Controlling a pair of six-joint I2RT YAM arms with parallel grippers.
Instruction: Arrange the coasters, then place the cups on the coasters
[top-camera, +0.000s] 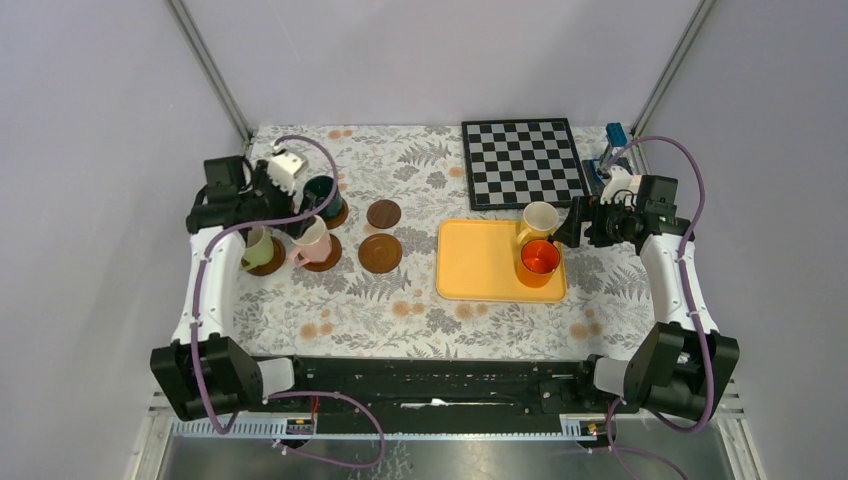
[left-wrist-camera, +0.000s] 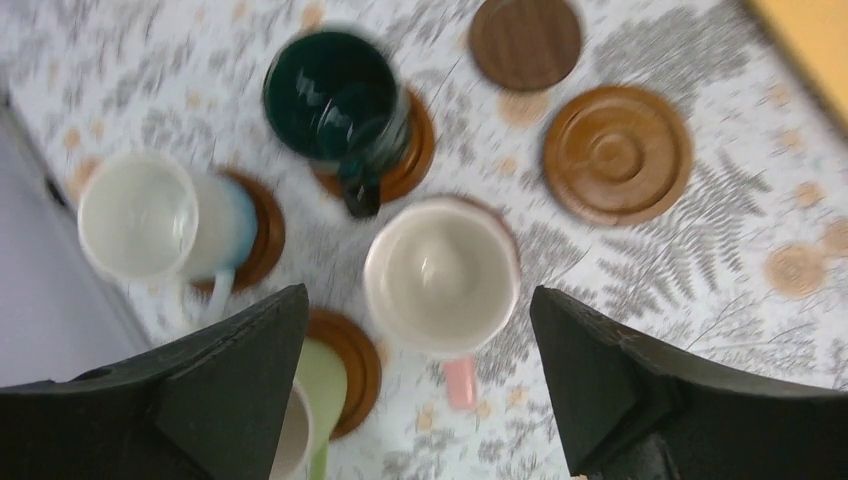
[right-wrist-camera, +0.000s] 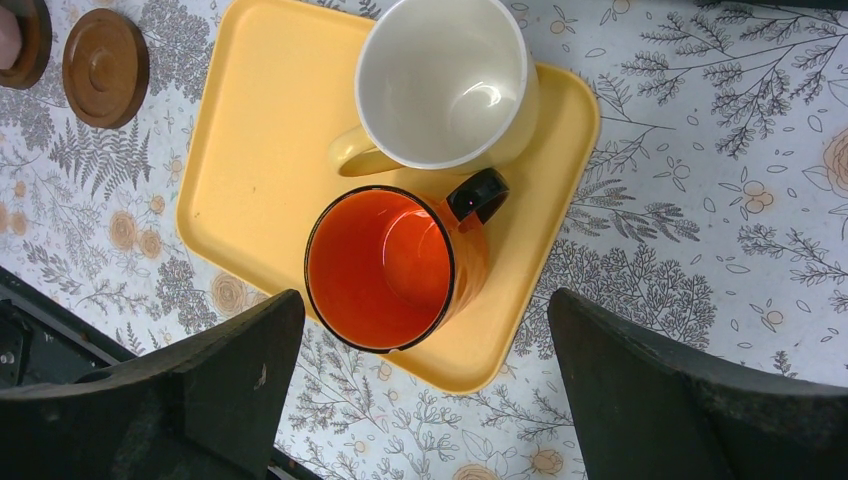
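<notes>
The left tool is moving wide open and empty, well above the pink cup, which is sitting upright on a coaster. Close by, the dark green cup, white-blue cup and light green cup are each resting on a round dark-brown disc at the left of the surface. Two bare coasters, rimmed and wood-grained, are lying just beside them, likely awaiting the last cups. The right tool, equally open and empty, is hovering over the orange cup, beside the cream-yellow cup on the yellow tray, seemingly waiting.
</notes>
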